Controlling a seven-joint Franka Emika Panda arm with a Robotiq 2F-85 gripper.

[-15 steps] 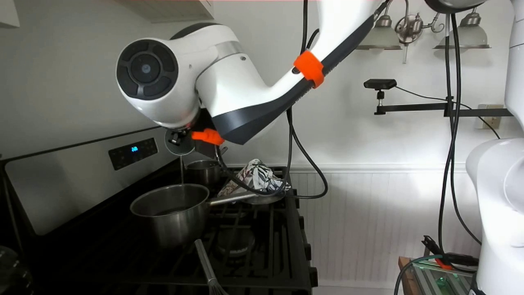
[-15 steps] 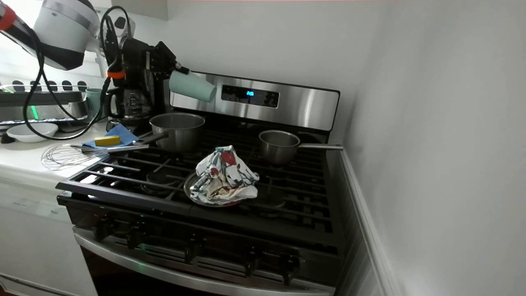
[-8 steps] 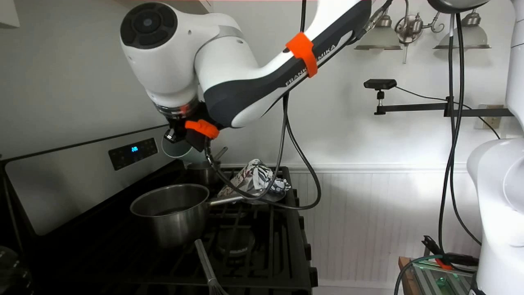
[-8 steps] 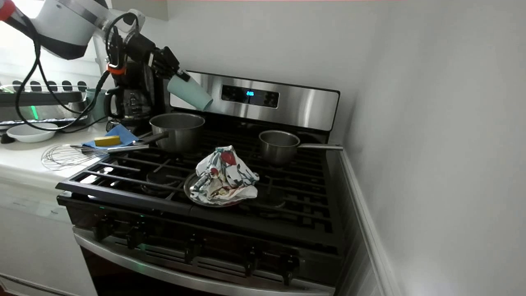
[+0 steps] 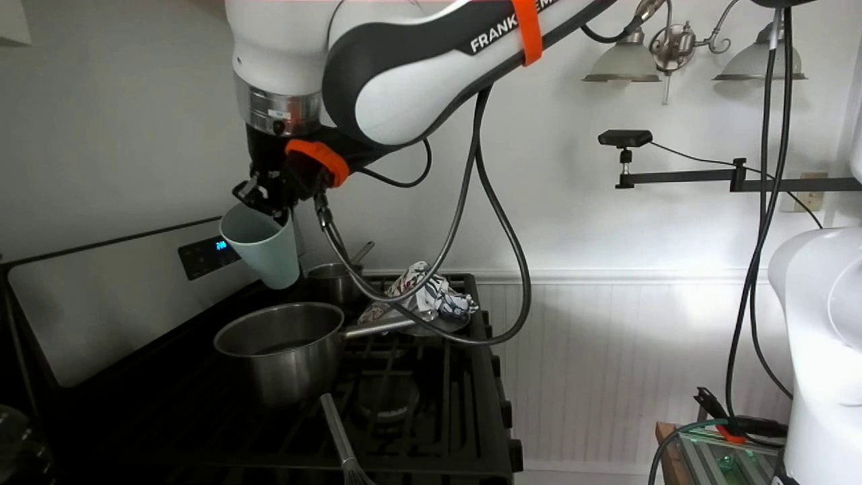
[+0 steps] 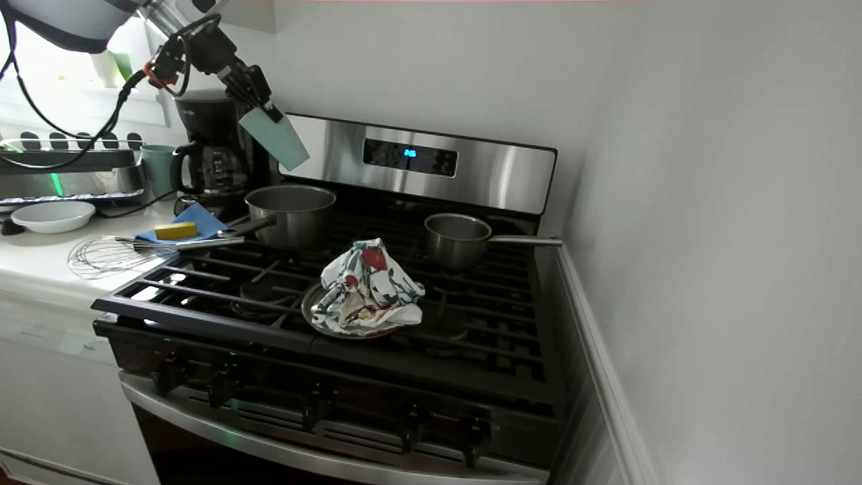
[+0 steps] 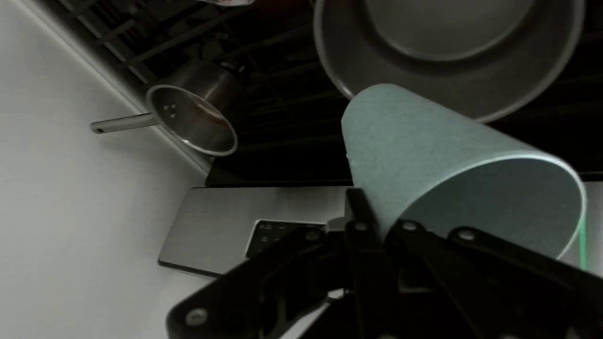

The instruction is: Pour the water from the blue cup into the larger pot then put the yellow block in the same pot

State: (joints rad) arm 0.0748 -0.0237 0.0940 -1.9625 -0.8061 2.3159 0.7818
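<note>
Item, my pincer (image 7: 382,223): clamped on the wall of the blue cup (image 7: 452,136) at its rim, one finger inside the mouth, one outside; I hold the cup tilted, mouth toward 11 o'clock and base toward 5 in both exterior views;
item, larger pot (image 5: 300,370), in an exterior view: wide, steel, upright on the stove (image 6: 269,333), handle toward 3 o'clock; my cup hangs at 12 o'clock of it in both exterior views, a gap showing between; in my wrist view the cup's base overlaps the pot's rim, and how squarely it hangs over the opening I cannot tell;
item, smaller pot (image 6: 454,249), in the other exterior view: steel, upright on the stove, at 3 o'clock of the larger pot, handle toward 3;
item, patterned cloth (image 6: 370,289): heaped on a round metal piece (image 6: 308,306), pan or lid I cannot tell, between 4 and 5 o'clock of the larger pot;
item, yellow block (image 6: 176,231): at 9 o'clock of the larger pot, lying on a blue cloth (image 6: 199,217) on the tabletop (image 6: 40,252);
item, whisk (image 6: 195,245): wires at 8 o'clock of the yellow block, handle toward 3;
item, white bowl (image 6: 54,217): at 9 o'clock of the yellow block.
</note>
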